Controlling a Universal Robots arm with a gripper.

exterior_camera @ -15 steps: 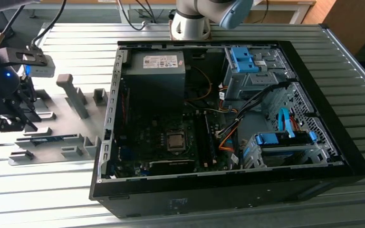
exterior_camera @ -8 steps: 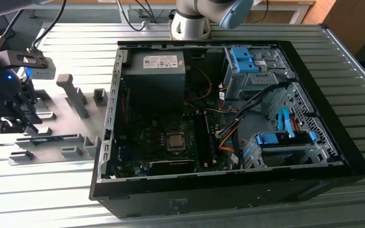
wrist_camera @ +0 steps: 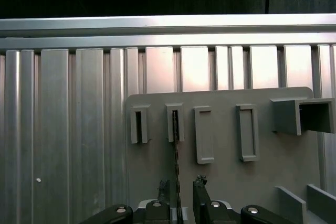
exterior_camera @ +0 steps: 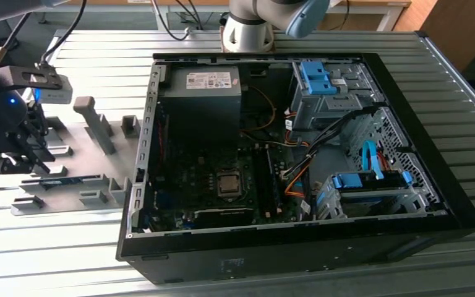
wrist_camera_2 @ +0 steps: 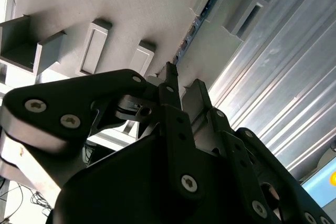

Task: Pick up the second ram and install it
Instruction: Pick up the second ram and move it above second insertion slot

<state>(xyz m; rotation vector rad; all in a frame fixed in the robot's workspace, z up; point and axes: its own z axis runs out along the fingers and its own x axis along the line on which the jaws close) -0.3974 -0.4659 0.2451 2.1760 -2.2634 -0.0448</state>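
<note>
The gripper (wrist_camera: 181, 184) sits low over the grey fixture plate (wrist_camera: 226, 182) on the ribbed surface (wrist_camera: 63, 129). Its jaws are parted a little, still above the second ram (wrist_camera: 176, 156), which stands on edge in its slots.

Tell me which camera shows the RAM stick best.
The second wrist view: the RAM stick shows its blue-green face in the grey fixture. The first wrist view has it edge-on, a thin dark line; the exterior view, a small strip.
</note>
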